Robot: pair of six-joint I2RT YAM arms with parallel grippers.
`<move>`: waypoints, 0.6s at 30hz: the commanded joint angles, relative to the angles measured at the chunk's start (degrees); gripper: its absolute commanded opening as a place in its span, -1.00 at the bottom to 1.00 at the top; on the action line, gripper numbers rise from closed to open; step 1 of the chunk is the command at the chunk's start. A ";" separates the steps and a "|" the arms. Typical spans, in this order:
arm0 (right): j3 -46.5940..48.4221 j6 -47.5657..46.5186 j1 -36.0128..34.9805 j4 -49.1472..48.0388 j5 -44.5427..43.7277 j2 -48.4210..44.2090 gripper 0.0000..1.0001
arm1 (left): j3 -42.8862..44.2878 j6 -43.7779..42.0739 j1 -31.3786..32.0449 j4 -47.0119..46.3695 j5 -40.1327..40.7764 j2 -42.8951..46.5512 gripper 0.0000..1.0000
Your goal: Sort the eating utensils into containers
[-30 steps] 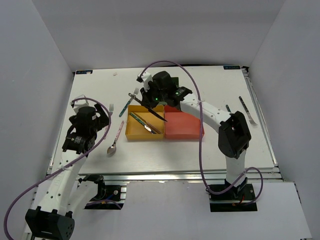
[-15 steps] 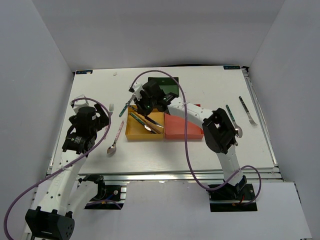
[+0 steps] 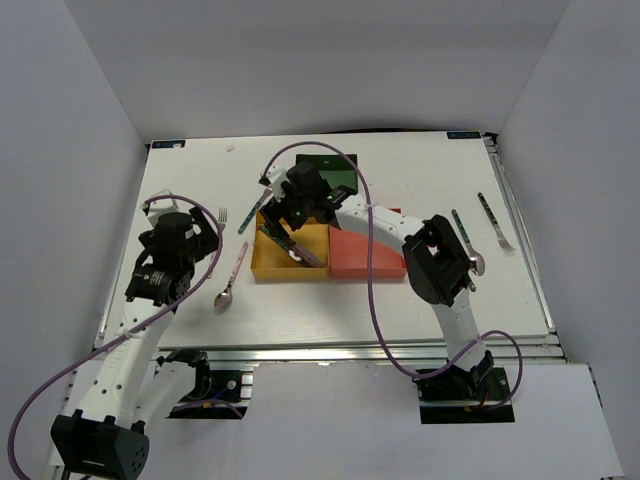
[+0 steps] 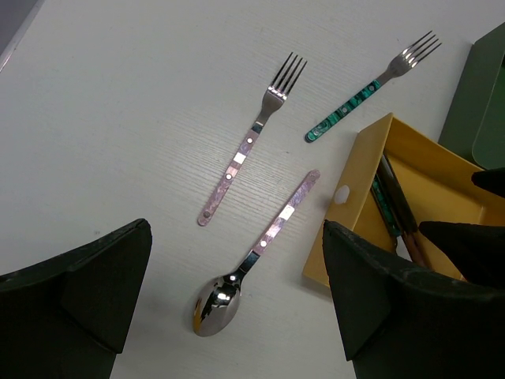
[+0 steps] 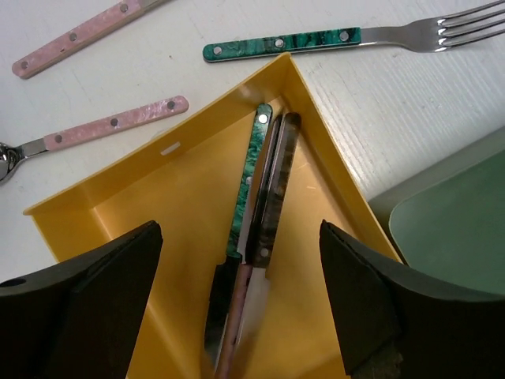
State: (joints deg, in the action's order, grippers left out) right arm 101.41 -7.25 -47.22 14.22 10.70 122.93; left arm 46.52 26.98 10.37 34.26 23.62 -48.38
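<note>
Left hand [image 4: 235, 230]: we find it spread wide and empty above the desk [image 4: 118, 118].
Pink fork [image 4: 245, 150] and pink spoon [image 4: 256, 257]: at 9 o'clock of the yellow tray [image 4: 347, 221].
Teal fork [image 4: 367, 91]: at its 11 o'clock.
Right hand [image 5: 237, 229]: wide open, gripping nothing, over that tray, where knives [image 5: 264, 181] lie side by side.
Green tray [image 3: 340, 172]: at 1 o'clock.
Red tray [image 3: 365, 258]: at 3 o'clock, just beside.
Teal spoon [image 3: 466, 243] and lone fork [image 3: 497, 224]: far right.

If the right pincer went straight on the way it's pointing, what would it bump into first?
The right pincer would most likely meet the knives lying in the yellow tray, right under its open jaws.
</note>
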 commanded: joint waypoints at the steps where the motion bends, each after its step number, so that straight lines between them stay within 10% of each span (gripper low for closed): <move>1: 0.55 -0.23 0.03 -2.27 0.38 -5.16 0.72 | 0.59 0.09 0.26 -0.51 1.43 0.13 0.96; 10: -8.72 5.91 0.02 -3.58 -12.35 -19.03 0.79 | 0.68 0.10 -0.26 -0.33 7.32 -8.71 0.96; 18: -31.69 11.20 0.11 -7.71 -8.07 -43.28 0.79 | 10.95 -4.57 -6.06 -1.13 -7.52 -35.88 0.87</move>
State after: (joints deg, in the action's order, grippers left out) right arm 75.26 0.71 -47.09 8.86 0.82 85.14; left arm 52.34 24.67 5.19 33.74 22.11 -76.62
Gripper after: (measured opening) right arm 0.894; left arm 0.951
